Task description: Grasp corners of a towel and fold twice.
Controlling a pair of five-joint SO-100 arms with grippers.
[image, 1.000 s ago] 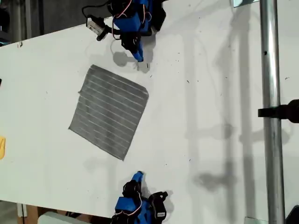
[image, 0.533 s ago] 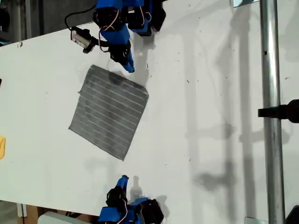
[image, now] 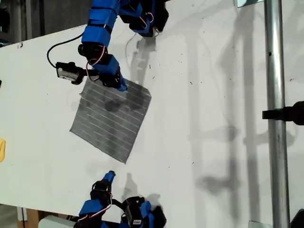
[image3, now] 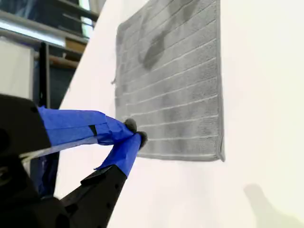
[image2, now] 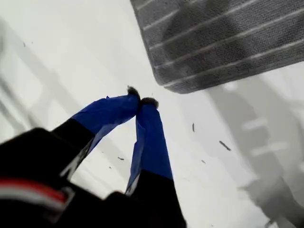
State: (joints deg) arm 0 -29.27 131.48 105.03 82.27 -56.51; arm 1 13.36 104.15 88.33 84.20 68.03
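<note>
The grey striped towel (image: 111, 114) lies flat on the white table (image: 213, 95), turned like a diamond. My second gripper (image: 122, 87) is shut and empty, hovering over the towel's upper edge in the exterior view, between the top corner (image: 95, 67) and the right corner (image: 150, 93). Its wrist view shows the shut tips (image3: 134, 132) over the towel (image3: 180, 85), near one corner (image3: 221, 156). My first gripper (image: 110, 175) is shut and empty above bare table, short of the bottom corner (image: 126, 162). Its wrist view shows the touching tips (image2: 141, 100) a little way from a corner (image2: 166, 83) of the towel.
A yellow object (image: 2, 149) shows at the exterior view's left edge. A metal pole (image: 275, 142) with a black clamp (image: 287, 114) runs down the exterior view's right side. The second arm's shadow (image: 111, 105) falls on the towel.
My second gripper swung from the table's far edge down and toward the exterior view's left, onto the towel's upper edge. My first gripper shifted toward the exterior view's left. The towel stayed put.
</note>
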